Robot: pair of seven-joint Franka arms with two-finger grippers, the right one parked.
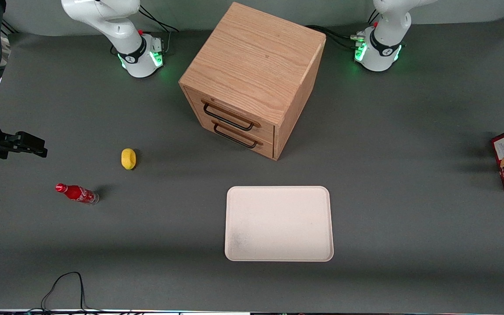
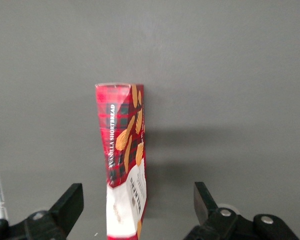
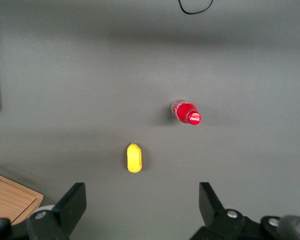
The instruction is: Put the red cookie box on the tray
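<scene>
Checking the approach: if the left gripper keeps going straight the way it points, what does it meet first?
Probably the red cookie box, standing between the open fingers of the gripper. Depth is unclear.

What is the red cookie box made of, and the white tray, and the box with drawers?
Red cookie box: likely printed cardboard, with folded edges and a slight sheen. Tray: probably matte plastic, with smooth rounded corners. Drawer cabinet: wood or wood veneer, with visible grain, and dark handles, perhaps metal. The open gripper is around the box.
</scene>
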